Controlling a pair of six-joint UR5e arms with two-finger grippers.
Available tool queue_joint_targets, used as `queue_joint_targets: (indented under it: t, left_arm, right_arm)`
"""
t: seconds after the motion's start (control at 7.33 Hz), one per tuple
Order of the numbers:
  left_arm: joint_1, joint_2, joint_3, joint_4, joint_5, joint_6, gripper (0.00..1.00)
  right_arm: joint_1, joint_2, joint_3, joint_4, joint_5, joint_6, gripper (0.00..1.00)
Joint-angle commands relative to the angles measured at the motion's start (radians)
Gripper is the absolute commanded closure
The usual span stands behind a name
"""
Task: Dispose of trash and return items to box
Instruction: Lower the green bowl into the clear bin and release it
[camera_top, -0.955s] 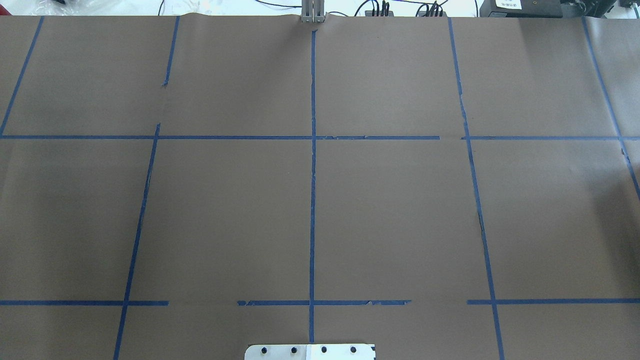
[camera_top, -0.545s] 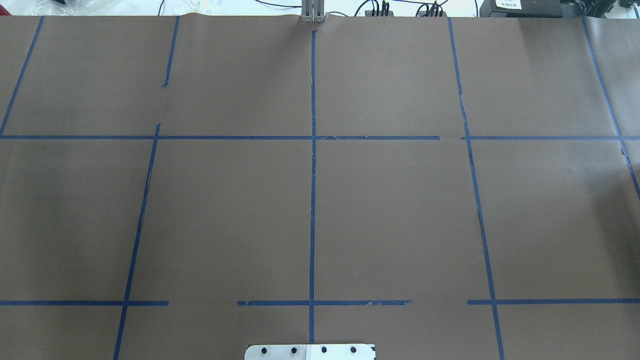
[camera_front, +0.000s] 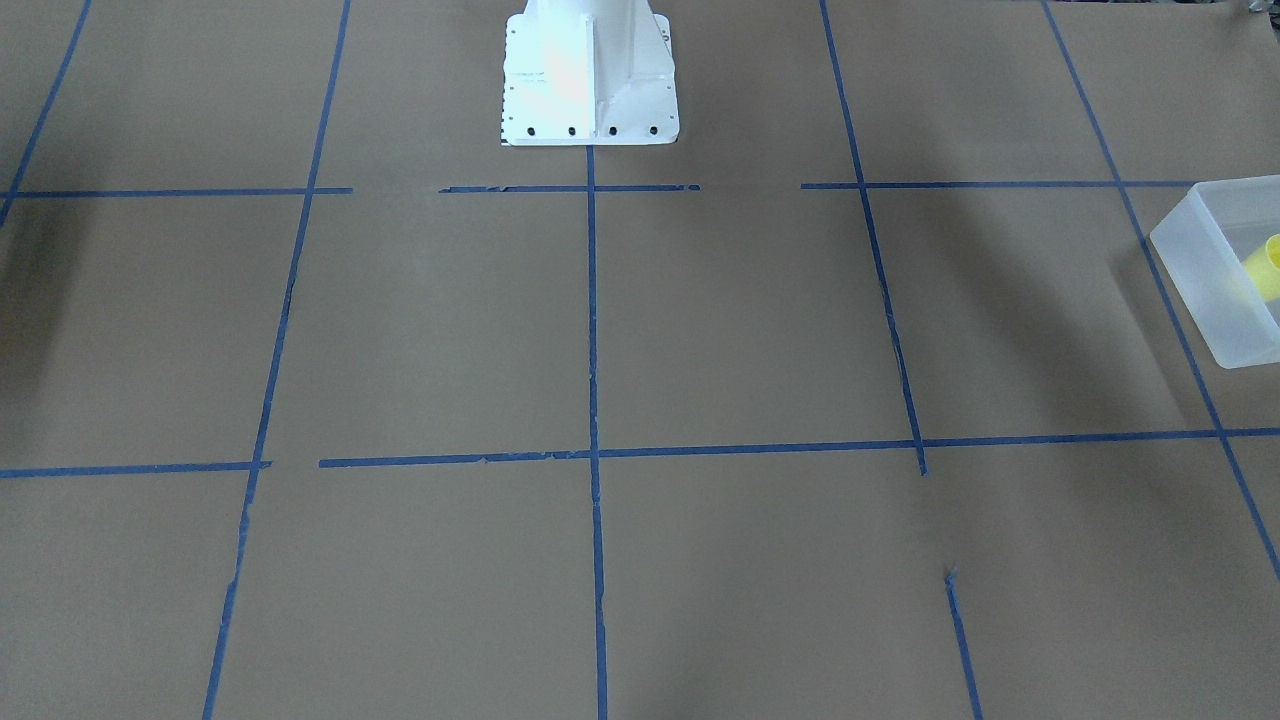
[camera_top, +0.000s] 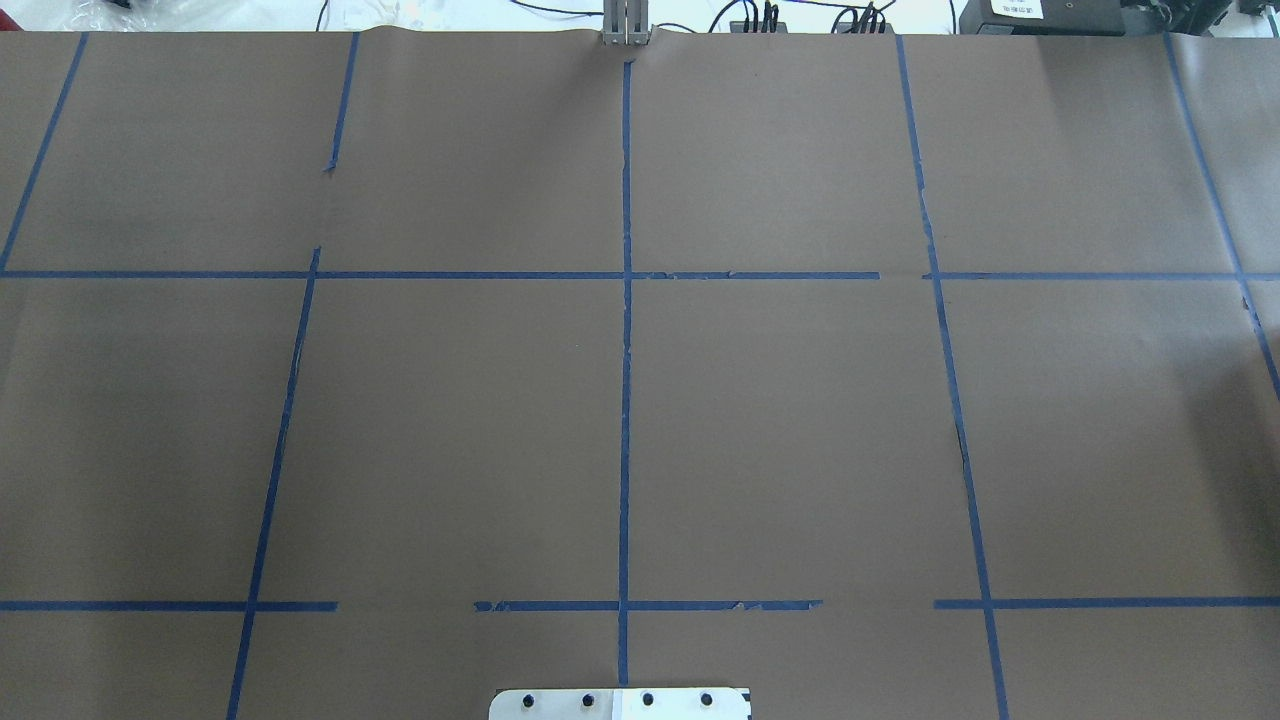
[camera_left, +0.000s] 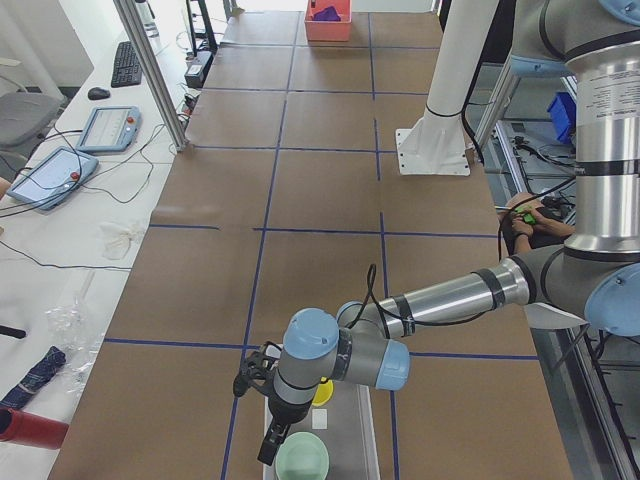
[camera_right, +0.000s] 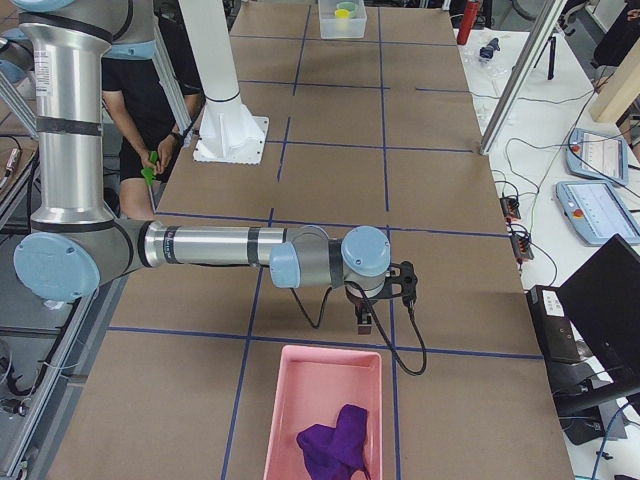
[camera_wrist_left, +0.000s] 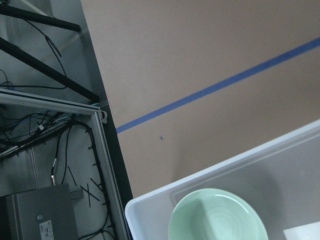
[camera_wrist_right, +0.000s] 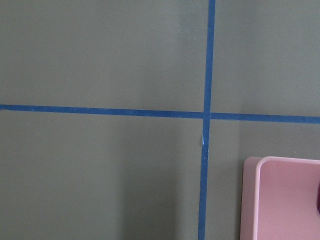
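Inside the box (camera_front: 1205, 275) at the left end of the worktop (camera_front: 740, 330) sits the cup (camera_front: 1268, 268) (light, stiff, slick plastic, I judge), best pinched across its rim; whether the left fingers (camera_left: 268, 448) or right fingers (camera_right: 365, 322) are clenched I cannot tell.

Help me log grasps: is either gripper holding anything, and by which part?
It cannot be told: only side views show the left gripper, above the round mint-green bowl, and the right gripper, near the pink rectangular plastic bin. No held thing shows.
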Motion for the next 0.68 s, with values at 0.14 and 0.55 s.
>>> queue_joint_targets:
  t: [0.14, 0.55]
  left_arm:
    - [0.005, -0.053, -0.226, 0.294, -0.193, -0.261, 0.00]
    - [0.106, -0.059, -0.289, 0.374, -0.326, -0.308, 0.00]
  right_arm:
    - [0.000, 0.004, 0.000, 0.001, 0.000, 0.000, 0.00]
    - [0.000, 0.004, -0.003, 0.001, 0.000, 0.000, 0.00]
